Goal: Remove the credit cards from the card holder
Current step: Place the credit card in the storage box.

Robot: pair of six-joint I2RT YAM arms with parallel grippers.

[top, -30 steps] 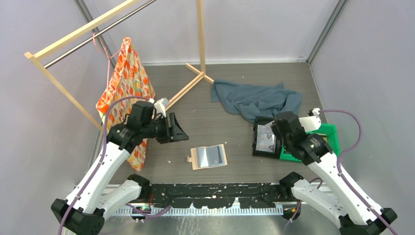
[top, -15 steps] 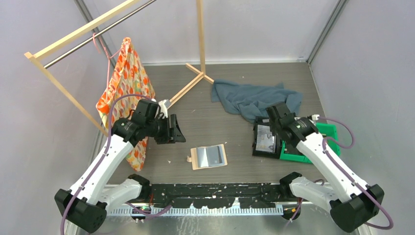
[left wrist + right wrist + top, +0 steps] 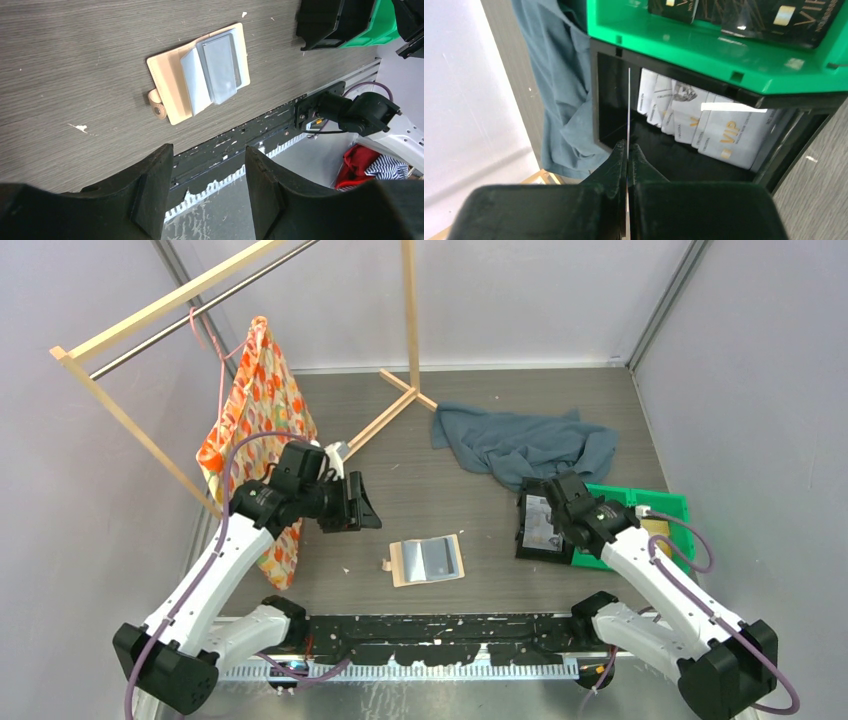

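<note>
1. One thin card (image 3: 629, 105) is pinched edge-on between the closed fingers of the right gripper (image 3: 628, 150). Its long axis runs straight out from the fingertips, over the black tray (image 3: 596, 100) beside the green bin (image 3: 704, 55).
2. The card holder (image 3: 428, 560) is laid open and flat on the table (image 3: 480, 490), between the two arms and well apart from that grip.
3. The left gripper (image 3: 358, 508) is held part-spread and empty. It is judged the nearer one, the holder lying nearward and to its right.
4. The holder's long axis is set across the table, with its tab (image 3: 386, 564) pointed toward the left arm's side.
5. Whether any card sits in its pockets cannot be told.
</note>
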